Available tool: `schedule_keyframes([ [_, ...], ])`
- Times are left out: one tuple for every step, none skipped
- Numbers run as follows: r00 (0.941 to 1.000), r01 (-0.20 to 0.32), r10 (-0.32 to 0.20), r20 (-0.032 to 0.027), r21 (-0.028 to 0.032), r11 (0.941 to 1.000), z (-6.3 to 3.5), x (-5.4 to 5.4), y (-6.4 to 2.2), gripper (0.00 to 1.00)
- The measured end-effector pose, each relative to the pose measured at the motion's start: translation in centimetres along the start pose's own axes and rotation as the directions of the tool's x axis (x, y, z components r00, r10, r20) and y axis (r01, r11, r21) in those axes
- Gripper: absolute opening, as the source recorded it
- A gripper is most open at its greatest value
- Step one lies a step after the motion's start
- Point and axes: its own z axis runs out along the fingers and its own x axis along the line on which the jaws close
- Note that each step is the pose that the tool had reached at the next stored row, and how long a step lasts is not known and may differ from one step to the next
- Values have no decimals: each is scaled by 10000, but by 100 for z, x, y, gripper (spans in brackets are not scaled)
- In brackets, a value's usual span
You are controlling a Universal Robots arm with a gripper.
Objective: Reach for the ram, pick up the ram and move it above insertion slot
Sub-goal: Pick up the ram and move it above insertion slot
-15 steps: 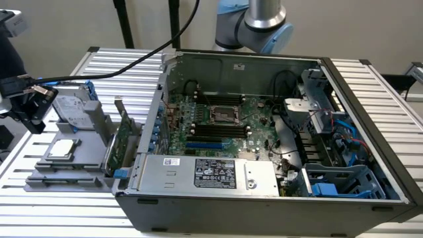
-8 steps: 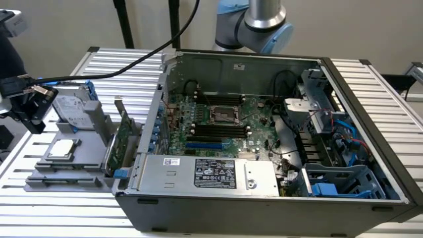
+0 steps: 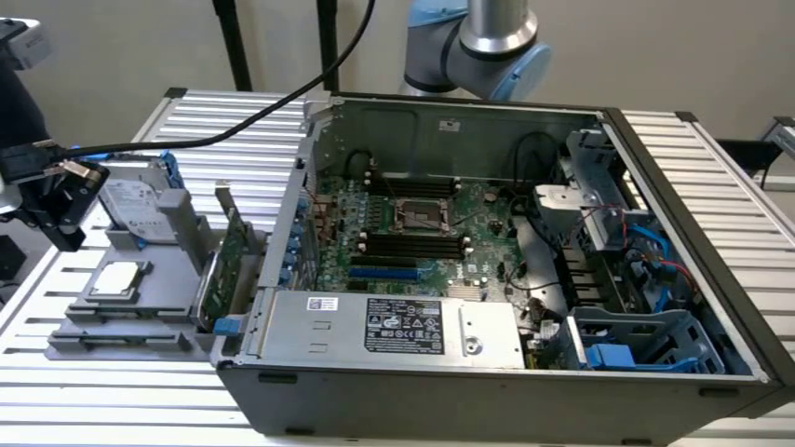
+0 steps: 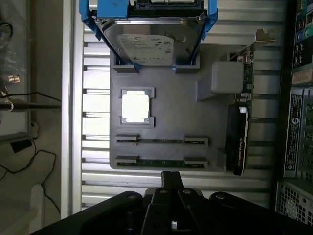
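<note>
My gripper (image 4: 171, 177) hangs just off one edge of the grey tray (image 4: 171, 105), fingers pressed together, holding nothing. The ram (image 4: 161, 163) lies in the tray's slot nearest that edge; a second stick (image 4: 161, 140) sits just inside it. Risks, in my judgement: descending closed, I strike the board's top; misaligned, I catch the slot's end blocks or the second stick, tilting a thin board

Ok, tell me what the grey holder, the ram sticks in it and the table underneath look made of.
Grey holder: matte, even grey with blocky ledges, likely plastic, perhaps printed. Ram sticks: thin greenish circuit board, seen edge-on, with dark chips. Table: pale ribbed slats with a dull sheen, probably aluminium.
</note>
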Motion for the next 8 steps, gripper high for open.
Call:
schedule_keyframes([
  [10000,0,0,-1,1,10000,0,0,0,11],
  [10000,41,-41,-2,2,10000,1,0,0,11],
  [9998,211,-211,-5,6,9998,4,-1,0,11],
  [9992,392,-392,-10,11,9992,6,-1,0,11],
  [9983,576,-576,-17,17,9983,9,-1,0,11],
  [9971,755,-755,-20,22,9971,15,-1,0,11],
  [9956,935,-935,-25,26,9956,21,-1,0,11],
  [9938,1113,-1113,-30,31,9938,26,-1,-1,11],
])
